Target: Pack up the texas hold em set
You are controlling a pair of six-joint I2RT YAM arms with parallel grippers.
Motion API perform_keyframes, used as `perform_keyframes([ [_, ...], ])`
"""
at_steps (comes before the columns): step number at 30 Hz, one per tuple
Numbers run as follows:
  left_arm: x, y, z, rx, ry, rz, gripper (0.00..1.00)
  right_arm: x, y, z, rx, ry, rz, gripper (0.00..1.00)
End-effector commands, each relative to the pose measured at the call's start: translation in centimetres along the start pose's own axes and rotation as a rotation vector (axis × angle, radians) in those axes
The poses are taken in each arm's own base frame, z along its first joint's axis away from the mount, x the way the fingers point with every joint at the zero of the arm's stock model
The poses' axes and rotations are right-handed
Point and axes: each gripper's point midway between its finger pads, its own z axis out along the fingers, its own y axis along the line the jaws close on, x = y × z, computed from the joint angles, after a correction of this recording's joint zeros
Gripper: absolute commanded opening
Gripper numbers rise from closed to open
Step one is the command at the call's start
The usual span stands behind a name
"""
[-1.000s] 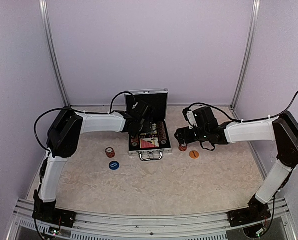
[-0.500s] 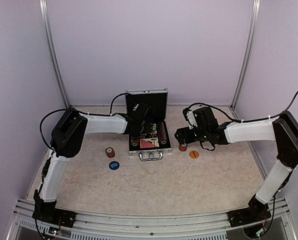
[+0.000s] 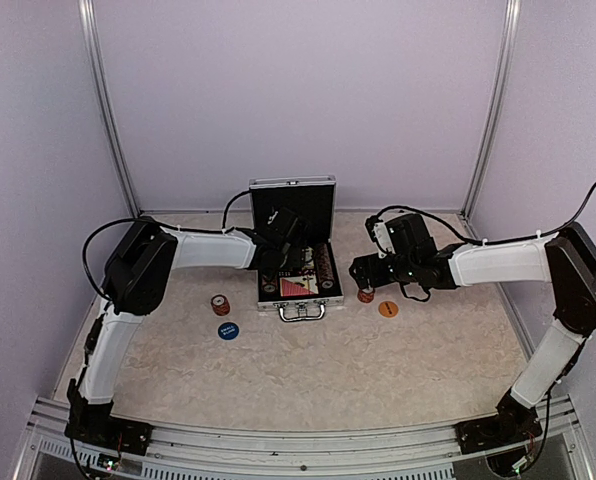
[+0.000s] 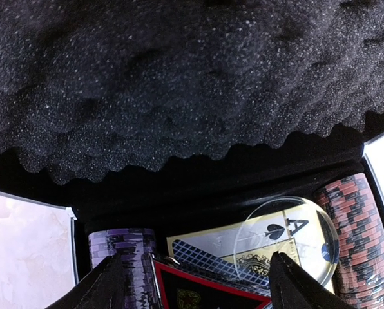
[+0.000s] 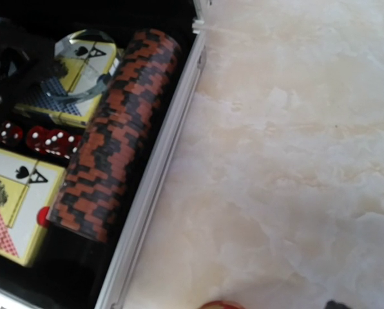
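Silver case [image 3: 298, 302] open, black foam lid [image 4: 179, 84] upright; left gripper [image 4: 195, 270] apparently spread, right gripper [image 3: 360, 272] state indiscernible.

Wearing white covers along the links of left arm [image 3: 208, 247] and right arm [image 3: 498, 262]. Showing boxy black housings at the elbows, black wrists, and black bases [image 3: 103, 430] bolted to a rail. Trailing thin black cables [image 3: 86, 258] in loops off the elbows. Showing dark, blurred fingers [image 4: 108, 286].
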Motion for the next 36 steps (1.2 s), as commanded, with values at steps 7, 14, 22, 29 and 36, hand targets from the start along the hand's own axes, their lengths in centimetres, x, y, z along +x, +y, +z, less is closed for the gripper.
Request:
perform_keyframes([
  [7,1.1,1.1,-1.8,-0.006,0.053,0.010,0.75,-0.9,0.0,0.0,-0.004,-0.024,0.008,0.88],
  [14,1.5,1.4,-2.1,-0.018,0.060,0.017,0.74,-0.9,0.0,0.0,-0.004,-0.025,0.009,0.88],
  [22,0.4,1.8,-2.9,-0.035,0.041,0.017,0.74,-1.0,0.0,0.0,-0.003,-0.025,0.009,0.88],
  [29,-0.4,1.6,-3.4,-0.030,0.023,0.014,0.75,-0.9,0.0,0.1,-0.004,-0.021,0.008,0.88],
  [36,0.3,0.6,-3.0,0.011,0.043,0.036,0.75,-0.8,0.0,0.1,-0.004,-0.020,0.007,0.88],
])
